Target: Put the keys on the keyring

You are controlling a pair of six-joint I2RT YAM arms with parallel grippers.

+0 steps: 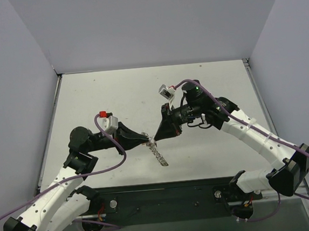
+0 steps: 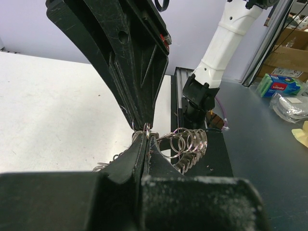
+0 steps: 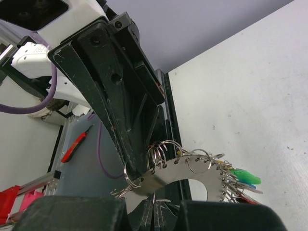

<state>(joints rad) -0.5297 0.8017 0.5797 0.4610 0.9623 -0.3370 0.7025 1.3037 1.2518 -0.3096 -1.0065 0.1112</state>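
above the white counter [image 1: 141, 92], the left pincer [image 1: 148, 141] and right pincer [image 1: 157, 137] meet tip to tip, both clamped shut on the keyring [image 3: 175, 177], held in the air between them. green, blue and yellow keys [image 3: 244, 176] hang from its rim.

Robot lab cell, not a home or shop. Two white arms, left arm [image 1: 48, 198] and right arm [image 1: 253, 134], bolted to a black base plate [image 1: 167, 201] at the near edge of a bare white bench [image 1: 141, 89]. Plain grey panels [image 1: 152, 24] box it in on three sides. Purple cables [image 1: 125, 153] run loose along the arms. Small camera [image 1: 166, 90] on the wrist behind the black right claw [image 1: 157, 136], same behind the left claw [image 1: 147, 141]. Clutter on dark side table [image 2: 260, 159]: cardboard box [image 2: 294, 50], green-and-blue packet [image 2: 280, 85], clear plastic bag [image 2: 288, 107]. Red-handled hand tool [image 3: 76, 146] lies beside the rig.
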